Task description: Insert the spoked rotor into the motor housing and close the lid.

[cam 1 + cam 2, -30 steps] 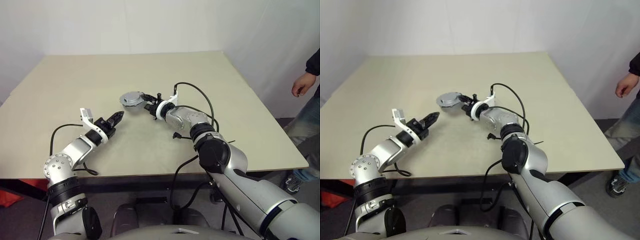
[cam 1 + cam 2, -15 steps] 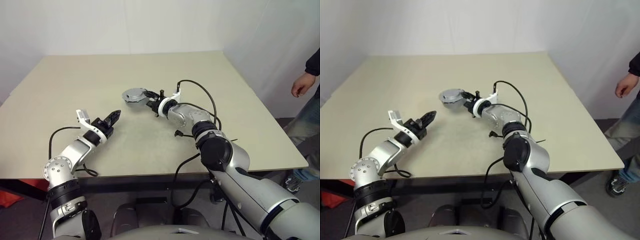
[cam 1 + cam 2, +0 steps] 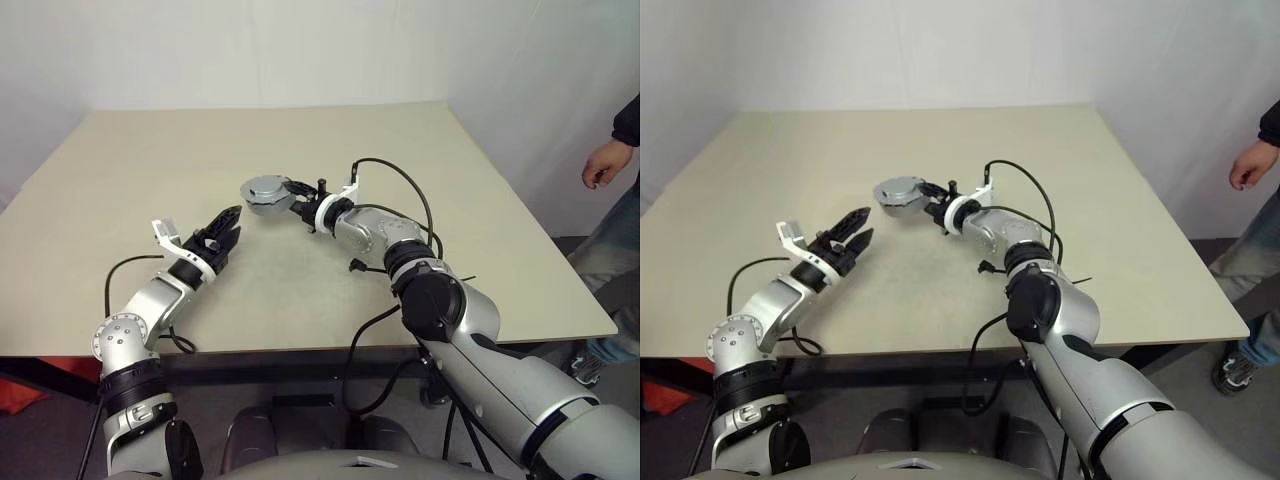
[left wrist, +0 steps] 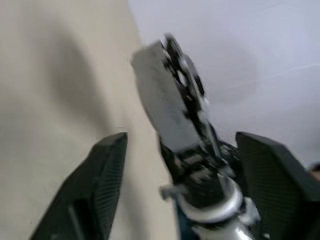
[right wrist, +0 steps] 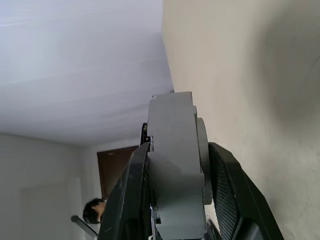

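Observation:
My right gripper point(image 3: 291, 198) is shut on the round grey motor housing point(image 3: 265, 190) and holds it a little above the table's middle. In the right wrist view the housing point(image 5: 171, 165) stands edge-on between the two fingers, and a thinner grey disc that looks like the lid point(image 5: 202, 160) lies flat against it. The spoked rotor is hidden. My left gripper point(image 3: 236, 222) hangs open and empty, nearer me and to the left, pointing at the housing. Its wrist view shows the housing point(image 4: 162, 102) beyond its spread fingers point(image 4: 102, 175).
The beige table point(image 3: 300, 140) is bare around both arms. Black cables point(image 3: 400, 190) loop off the right forearm and another off the left arm point(image 3: 125, 265). A person's hand point(image 3: 603, 163) and leg are past the table's right edge.
My left gripper has gone from shut to open, and its wrist has rolled. The right gripper keeps its hold on the housing in about the same place.

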{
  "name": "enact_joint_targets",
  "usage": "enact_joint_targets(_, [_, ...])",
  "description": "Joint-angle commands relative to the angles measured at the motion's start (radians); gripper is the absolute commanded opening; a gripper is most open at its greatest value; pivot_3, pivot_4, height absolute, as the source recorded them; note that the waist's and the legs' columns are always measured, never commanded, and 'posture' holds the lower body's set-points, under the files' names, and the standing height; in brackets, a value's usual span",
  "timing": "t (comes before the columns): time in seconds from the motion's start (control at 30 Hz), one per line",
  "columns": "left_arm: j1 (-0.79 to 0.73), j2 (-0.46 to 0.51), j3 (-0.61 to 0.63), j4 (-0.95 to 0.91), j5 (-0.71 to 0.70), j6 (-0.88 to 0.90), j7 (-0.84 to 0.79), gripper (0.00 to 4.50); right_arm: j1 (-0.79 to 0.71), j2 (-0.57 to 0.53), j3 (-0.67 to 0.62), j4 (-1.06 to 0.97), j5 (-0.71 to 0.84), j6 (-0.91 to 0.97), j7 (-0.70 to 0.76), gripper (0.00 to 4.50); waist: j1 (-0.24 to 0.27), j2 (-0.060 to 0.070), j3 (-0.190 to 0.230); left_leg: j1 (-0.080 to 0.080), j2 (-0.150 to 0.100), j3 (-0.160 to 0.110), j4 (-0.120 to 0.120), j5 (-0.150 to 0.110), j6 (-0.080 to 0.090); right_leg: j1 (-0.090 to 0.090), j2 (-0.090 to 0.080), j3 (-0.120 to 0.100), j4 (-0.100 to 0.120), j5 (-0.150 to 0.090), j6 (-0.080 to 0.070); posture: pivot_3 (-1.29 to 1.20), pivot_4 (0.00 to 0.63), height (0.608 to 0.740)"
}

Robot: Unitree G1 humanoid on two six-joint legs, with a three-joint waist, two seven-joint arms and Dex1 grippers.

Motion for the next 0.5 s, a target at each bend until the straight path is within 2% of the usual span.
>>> enact_joint_targets(0.03, [-0.018,0.012,-0.01,-0.012,-0.184,0.042,0.002,3.5,-0.055,0.0,0.008,-0.046,0.035,0.05,0.06,1.67,0.001,0.0,0.0,0.0,0.0,0.0,0.0,0.0,0.0,0.0,0.0,0.0,0.0,0.0,0.0,0.0,0.0,0.74])
enact_joint_targets(0.17, [-0.031,0.026,-0.033,0.036,-0.232,0.033,0.009,3.5,-0.045,0.005,0.03,-0.061,0.034,0.099,0.086,1.67,0.002,0.0,0.0,0.001,0.001,0.0,0.002,0.0,0.0,0.0,0.0,0.0,0.003,0.0,0.0,0.0,0.0,0.74])
enact_joint_targets(0.5, [-0.063,0.052,-0.082,0.137,-0.209,0.017,0.016,3.5,-0.04,0.014,0.044,-0.114,0.045,0.157,0.1,1.67,0.007,-0.001,0.001,0.002,0.001,0.0,0.005,0.001,-0.001,0.0,0.0,0.0,0.007,0.0,0.0,0.0,0.0,0.74])
